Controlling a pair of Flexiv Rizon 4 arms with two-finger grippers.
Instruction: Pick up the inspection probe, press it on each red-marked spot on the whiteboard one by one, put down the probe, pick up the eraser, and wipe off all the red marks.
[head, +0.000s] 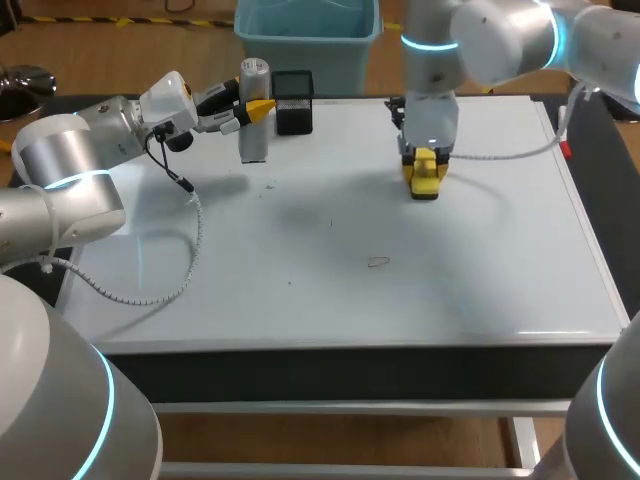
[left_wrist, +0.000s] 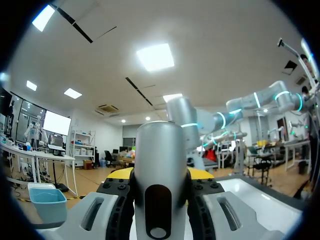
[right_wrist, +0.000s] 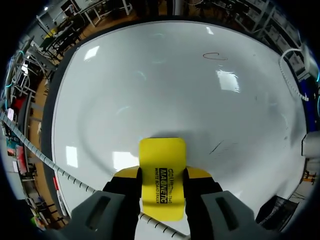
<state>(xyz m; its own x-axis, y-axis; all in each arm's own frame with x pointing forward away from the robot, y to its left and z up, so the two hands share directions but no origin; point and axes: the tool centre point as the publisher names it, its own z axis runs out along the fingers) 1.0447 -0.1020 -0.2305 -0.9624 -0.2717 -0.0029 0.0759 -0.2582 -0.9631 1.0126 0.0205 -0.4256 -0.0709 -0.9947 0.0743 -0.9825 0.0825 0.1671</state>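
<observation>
Whiteboard (head: 500, 290), probe (head: 254, 110) at far left, eraser (head: 425, 176) right of it, mark (head: 377, 262) nearer

Whiteboard (head: 330, 230) lies flat, covering most of the bench top.

Left arm enters over the whiteboard's left edge. Left tool (head: 255, 110) is at the far-left part of the board, gripping the inspection probe (head: 254, 140), a silver cylinder standing upright; one yellow tip shows across its upper half.

A black box (head: 293, 102) sits at the whiteboard's far edge, just beside the probe.

Right arm comes down over the far middle of the whiteboard. Right tool (head: 424, 165) points straight down and clamps a yellow eraser (head: 425, 184) low at the board; contact unclear.

One faint red mark (head: 377, 262) lies near the whiteboard's centre, well apart from both tools.
</observation>
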